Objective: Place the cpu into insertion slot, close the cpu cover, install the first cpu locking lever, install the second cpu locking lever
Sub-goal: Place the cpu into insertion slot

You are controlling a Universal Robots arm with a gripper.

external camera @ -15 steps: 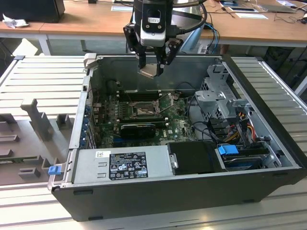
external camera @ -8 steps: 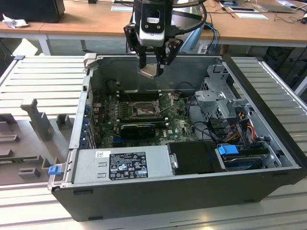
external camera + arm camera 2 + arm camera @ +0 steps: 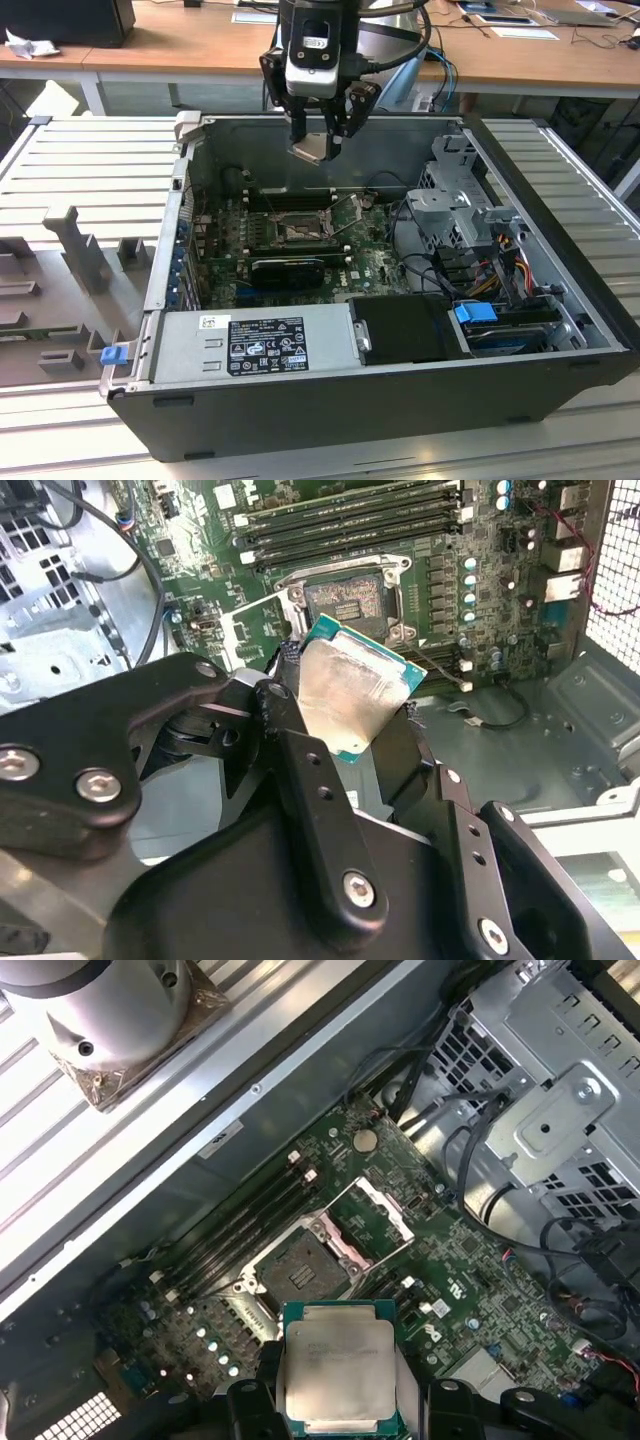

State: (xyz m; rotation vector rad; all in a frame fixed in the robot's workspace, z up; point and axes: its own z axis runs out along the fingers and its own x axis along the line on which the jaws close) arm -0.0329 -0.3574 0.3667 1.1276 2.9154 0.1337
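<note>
The fingers (image 3: 310, 790) are closed on the cpu (image 3: 338, 1375), gripping its edges, above the uncovered insertion slot (image 3: 298, 1272).

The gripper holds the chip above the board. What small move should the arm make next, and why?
Probably a slow descent toward the insertion slot. The gripper holds the cpu well above the motherboard, the slot lies bare, and the cpu cover stands open, so nothing visible blocks the way down.
</note>
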